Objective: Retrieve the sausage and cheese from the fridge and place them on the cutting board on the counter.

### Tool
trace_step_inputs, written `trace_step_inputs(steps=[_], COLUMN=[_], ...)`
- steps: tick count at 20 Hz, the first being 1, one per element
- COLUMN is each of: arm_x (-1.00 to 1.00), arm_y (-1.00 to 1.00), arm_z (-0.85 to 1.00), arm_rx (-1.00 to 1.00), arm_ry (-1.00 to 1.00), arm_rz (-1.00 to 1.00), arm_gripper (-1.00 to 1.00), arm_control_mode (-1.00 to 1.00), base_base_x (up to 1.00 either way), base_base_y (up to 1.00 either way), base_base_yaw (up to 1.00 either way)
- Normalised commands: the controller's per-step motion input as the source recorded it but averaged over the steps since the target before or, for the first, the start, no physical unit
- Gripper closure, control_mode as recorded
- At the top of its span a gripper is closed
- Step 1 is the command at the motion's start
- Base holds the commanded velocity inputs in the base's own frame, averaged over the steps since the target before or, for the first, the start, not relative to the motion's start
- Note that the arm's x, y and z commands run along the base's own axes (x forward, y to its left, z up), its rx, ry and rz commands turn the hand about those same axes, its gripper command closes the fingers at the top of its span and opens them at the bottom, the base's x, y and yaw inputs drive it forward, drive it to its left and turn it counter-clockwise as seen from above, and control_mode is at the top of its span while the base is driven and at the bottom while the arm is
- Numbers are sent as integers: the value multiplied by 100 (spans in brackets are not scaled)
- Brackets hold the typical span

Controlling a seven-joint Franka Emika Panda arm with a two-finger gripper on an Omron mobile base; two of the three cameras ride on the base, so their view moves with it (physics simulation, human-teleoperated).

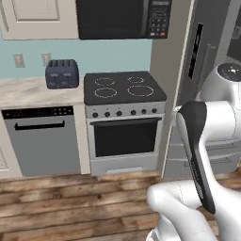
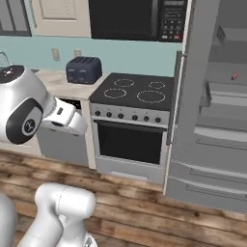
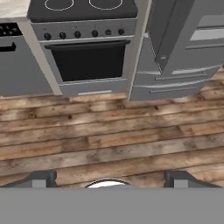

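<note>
The gripper [image 3: 109, 178] hangs with its fingers spread wide and nothing between them, above a wooden plank floor [image 3: 109, 135]. Beyond the floor stand a dishwasher [image 1: 42, 139], a black-topped stove [image 1: 123, 88] with oven, and the fridge [image 2: 212, 120], its door open. On the counter [image 1: 23, 90] sits a dark toaster [image 1: 61, 74]. Far inside the fridge, a small reddish sausage [image 2: 235, 75] lies on a shelf. A microwave [image 1: 123, 18] hangs above the stove.

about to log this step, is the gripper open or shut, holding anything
gripper: open, jaws spread wide with nothing between them, pointing down at the wooden floor in front of the stove.
</note>
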Motion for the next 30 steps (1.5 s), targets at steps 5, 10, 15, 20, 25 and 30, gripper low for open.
trace_step_inputs(steps=[5, 10, 15, 20, 25, 30], arm_x=[0, 0, 0, 0, 0, 0], arm_y=[0, 0, 0, 0, 0, 0], arm_z=[0, 0, 0, 0, 0, 0], arm_rx=[0, 0, 0, 0, 0, 0], arm_ry=[0, 0, 0, 0, 0, 0], arm_rz=[0, 0, 0, 0, 0, 0], arm_gripper=[-100, -100, -100, -100, -100, -100], arm_control_mode=[100, 100, 100, 100, 100, 100], base_base_x=[25, 8, 4, 42, 42, 56], base_base_y=[-100, -100, -96, -39, 0, -24], base_base_yaw=[0, 0, 0, -2, 0, -1])
